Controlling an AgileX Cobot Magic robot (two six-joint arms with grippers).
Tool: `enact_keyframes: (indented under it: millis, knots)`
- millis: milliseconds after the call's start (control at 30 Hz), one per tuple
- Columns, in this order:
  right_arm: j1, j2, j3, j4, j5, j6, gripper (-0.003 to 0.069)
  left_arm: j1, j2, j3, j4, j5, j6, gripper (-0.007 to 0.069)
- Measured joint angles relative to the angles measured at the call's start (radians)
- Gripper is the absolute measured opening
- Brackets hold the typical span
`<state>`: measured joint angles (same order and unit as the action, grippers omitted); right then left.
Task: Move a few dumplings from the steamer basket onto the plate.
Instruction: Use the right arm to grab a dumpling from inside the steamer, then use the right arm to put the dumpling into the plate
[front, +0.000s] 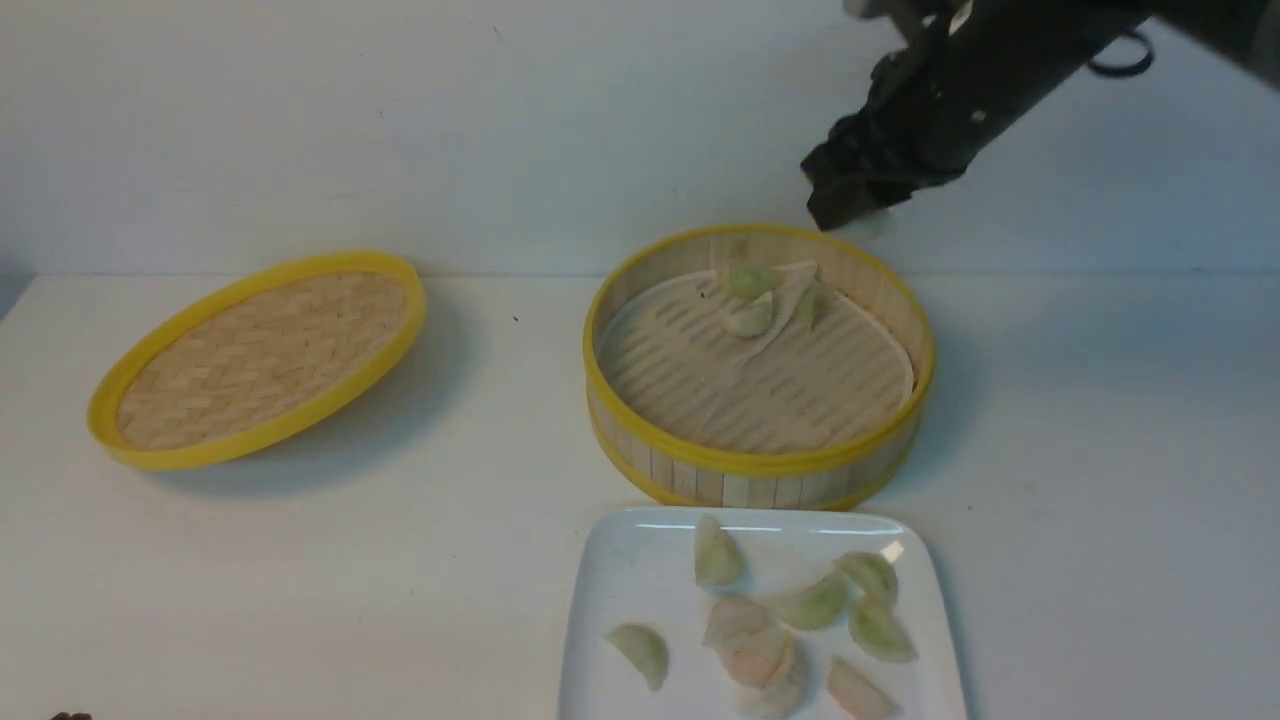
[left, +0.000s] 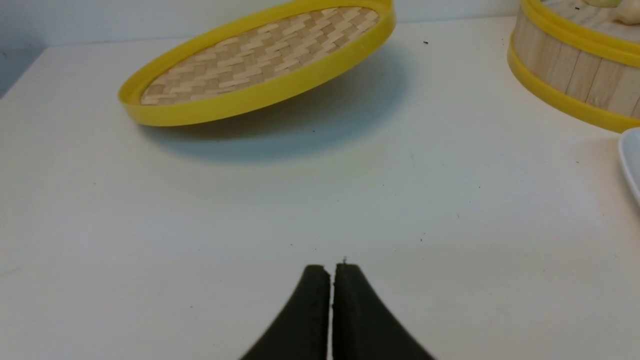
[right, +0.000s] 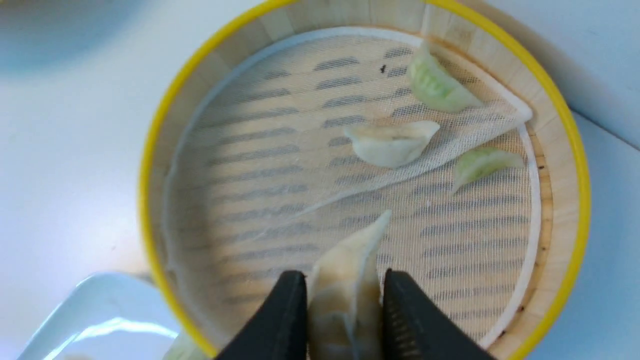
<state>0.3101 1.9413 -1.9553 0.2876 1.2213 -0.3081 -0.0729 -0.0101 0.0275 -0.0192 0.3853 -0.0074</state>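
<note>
1. Nearest in the front view, the glossy white square plate (front: 620, 600) is cut off by the lower edge. Several pale green and pinkish crescent dumplings (front: 745, 630) are spread on it, some overlapping, so no exact count can be given.
2. The black left claw (left: 332, 270) is shown only by its own wrist camera. Its jaws are pressed together with nothing between them, low over the bare white worktop (left: 450, 200).
3. Just behind the plate stands the round bamboo steamer basket with yellow rims (front: 760, 470). Three dumplings (front: 750, 318) are gathered on the far part of its pale mesh liner (front: 700, 380), which is rumpled into a fold.
4. The flat woven yellow-rimmed lid (front: 250, 360) lies tilted on the worktop, well apart from the basket on its left.
5. The black right claw (right: 342, 280) is partly closed on a whitish crescent dumpling (right: 360, 240), which is pinched edge-on between the two fingers, its near end hidden by the frame's edge. This dumpling is held above the basket's interior, clear of the three on the liner.
6. In the front view this claw is blurred above the basket's far rim, and its load can be made out only as a pale smear.
</note>
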Motion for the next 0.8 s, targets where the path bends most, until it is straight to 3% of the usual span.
enact_keyframes:
  millis: [133,433,600,800]
  knots:
    - [0.000,-0.109,0.054,0.001,0.016,0.033,0.0181,0.000,0.000,0.000,0.000,0.000,0.000,-0.0006]
    - [0.092,-0.443,0.607,0.097,0.016,-0.005,0.0181,0.000,0.000,0.000,0.000,0.000,0.000,-0.0006]
    - [0.251,-0.525,0.977,0.145,-0.188,-0.026,0.0178,0.000,0.000,0.000,0.000,0.000,0.000,-0.0006]
    - [0.324,-0.483,1.172,0.151,-0.440,0.010,0.0178,0.000,0.000,0.000,0.000,0.000,0.000,-0.0006]
